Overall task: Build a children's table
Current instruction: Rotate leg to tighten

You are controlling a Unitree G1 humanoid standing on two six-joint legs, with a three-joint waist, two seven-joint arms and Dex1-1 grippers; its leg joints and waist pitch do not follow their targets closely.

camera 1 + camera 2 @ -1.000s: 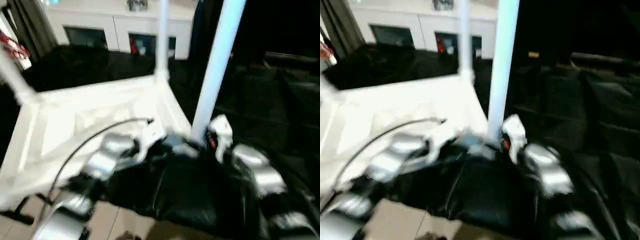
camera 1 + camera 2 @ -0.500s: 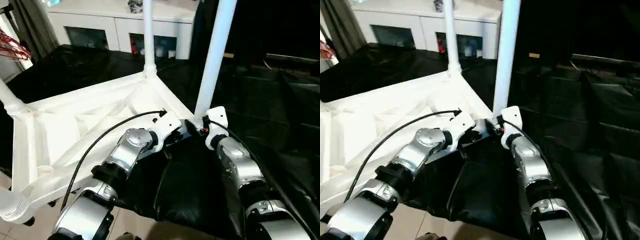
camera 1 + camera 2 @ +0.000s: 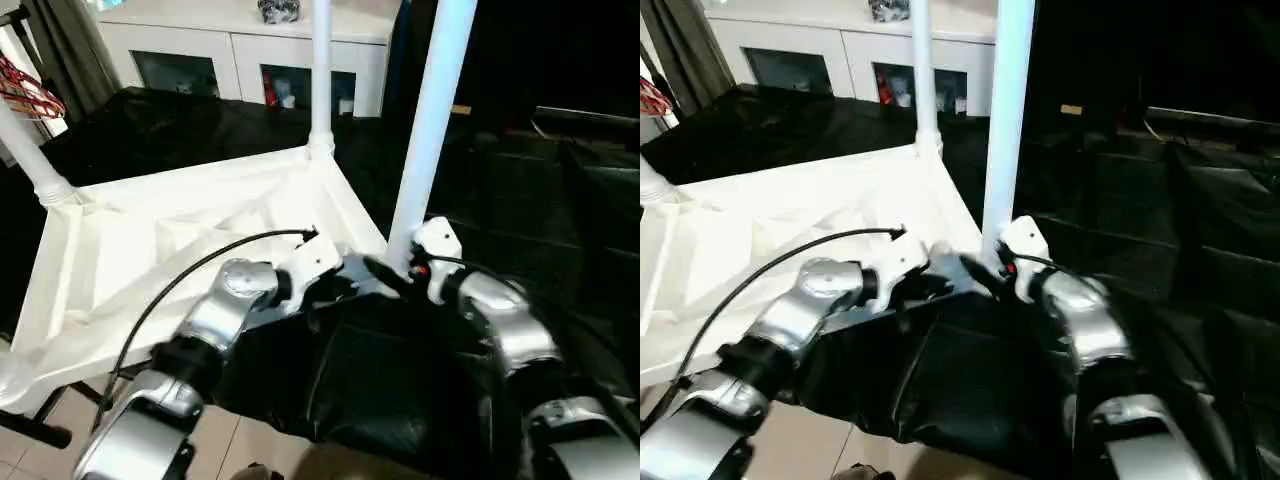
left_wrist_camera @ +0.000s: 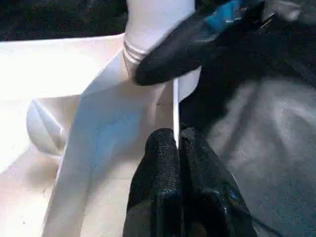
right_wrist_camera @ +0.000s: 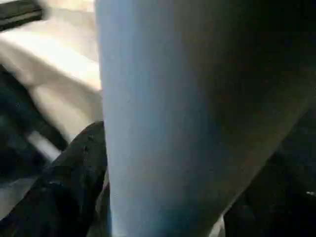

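Black sheeting (image 3: 400, 400) covers the work surface. Nearest, left gripper (image 4: 177, 140) w/ jaws pinched shut on thin rim of the upturned table top (image 3: 150, 250); right gripper (image 3: 385, 275) clamped on near-right leg (image 3: 430, 120) at its socket. Farther: upright legs (image 3: 320, 70), white cabinet (image 3: 240, 50) at back.

One tabletop (image 3: 180, 235), four legs (image 3: 430, 130)

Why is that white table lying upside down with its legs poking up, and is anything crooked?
The tabletop lies ribbed side up for assembly. The near leg leans slightly right, unlike the straighter far leg. The left pincer pinches the rim beside it.
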